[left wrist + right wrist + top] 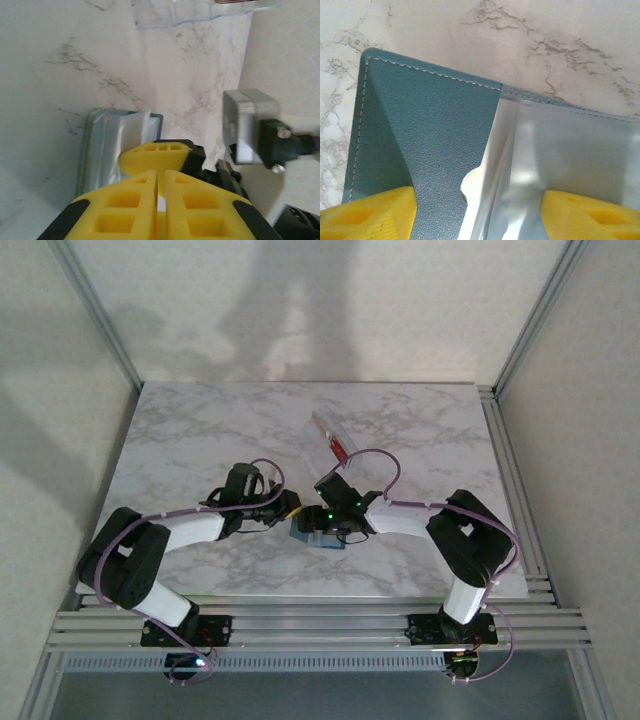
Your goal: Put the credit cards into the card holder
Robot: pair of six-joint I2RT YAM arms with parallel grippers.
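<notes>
**Pin the wallet, slide the card in straight**

One red card [338,448] stands in the clear plastic box [325,430], which lies on the marble table [200,430] a little beyond both arms. No other card is plainly visible. The rest are probably tucked in the see-through sleeves of the teal wallet [430,130], which lies open near the box's near end.

The left claw [159,176] is closed at the edge of the sleeves, with a thin pale sliver in the seam between its yellow fingers. Whether that sliver is a card's edge, I cannot tell. The right claw [480,212] is spread wide and holds nothing, with one finger over the teal cover and the other over the sleeves.

The step looks like sliding a card into a sleeve. The right claw should press flat so the wallet cannot lift or slide. The left should push low and slowly into the sleeve's opening, not upward. If the film comes along with it, the pinch has caught sleeve as well as card and needs retaking.
</notes>
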